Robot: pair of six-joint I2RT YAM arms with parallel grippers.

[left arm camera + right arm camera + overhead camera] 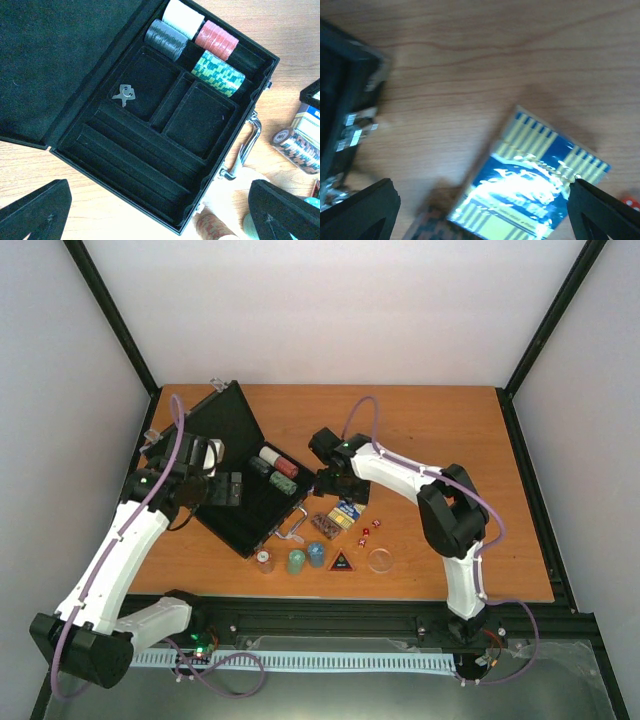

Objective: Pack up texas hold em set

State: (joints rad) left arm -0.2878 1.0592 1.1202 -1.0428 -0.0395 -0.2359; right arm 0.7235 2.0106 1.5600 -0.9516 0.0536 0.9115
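1. Nearest row, on the tabletop (450,440) to the base side of the right pincer (338,490): a reddish chip stack (263,560), a green chip stack (296,561), a blue chip stack (316,554), a black triangle (341,562) and a clear disc (380,560), each standing apart.
2. Directly under the right pincer: a blue-and-yellow card deck (530,180), lying flat. A brown striped chip roll (295,147) lies on its side just beside it. The red dice (365,533) are near, on the deck's other side.
3. Right pincer: jaws wide, holding nothing. One fingertip overlaps a deck corner; contact cannot be told.
4. Left pincer (159,200): jaws wide, holding nothing, above the case's hinge side.
5. Case (135,170): flat, black, open, below the left pincer. The tray is black-lined with slotted compartments. A silver handle (247,145) is on the rim. Small keys (125,95) lie in a square compartment.
6. Tray end farthest from the left pincer: a white stack (182,17), a dark grey stack (165,37), a red stack (216,40) and a green-and-white stack (219,72), all on their sides.
7. Lid (60,60): laid back, with a plain black lining.
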